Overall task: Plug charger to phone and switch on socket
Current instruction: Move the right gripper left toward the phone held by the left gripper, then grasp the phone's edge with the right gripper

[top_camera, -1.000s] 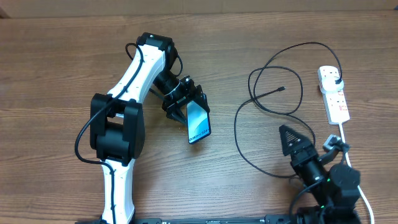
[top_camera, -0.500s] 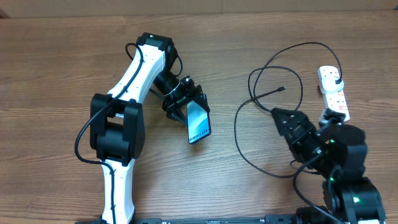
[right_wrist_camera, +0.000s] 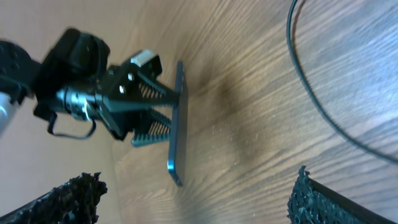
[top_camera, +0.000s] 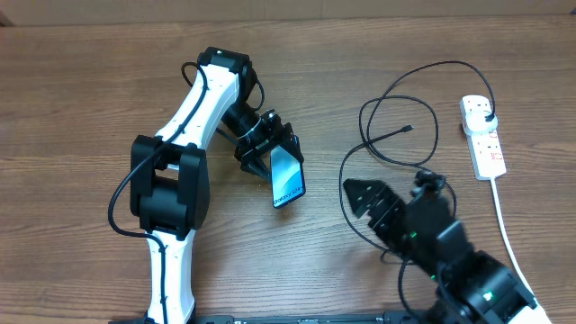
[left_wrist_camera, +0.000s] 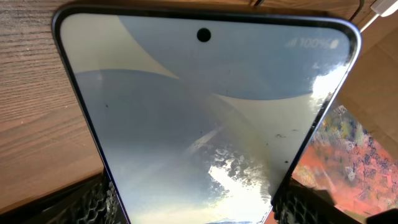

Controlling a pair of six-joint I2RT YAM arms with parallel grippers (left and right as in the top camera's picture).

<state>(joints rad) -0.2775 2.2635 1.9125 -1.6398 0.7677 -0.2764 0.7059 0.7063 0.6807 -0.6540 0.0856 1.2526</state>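
Two claws show: the left gripper [top_camera: 279,157] clamps the phone [top_camera: 288,180] by its edges, tilted up near the table's centre. The right gripper [top_camera: 360,192], at the phone's 4 o'clock, gapes wide and empty by the charger [top_camera: 391,136] loop. The socket [top_camera: 484,144] lies at the table's 3 o'clock.

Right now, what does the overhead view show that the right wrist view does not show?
Only overhead: the socket, the connector tip of the charger, lying free, and the lit screen of the phone. Only right wrist: the phone seen edge-on, as a thin slab. Both: the left gripper clamping the phone, a stretch of charger cable, the open right gripper and the wooden table.
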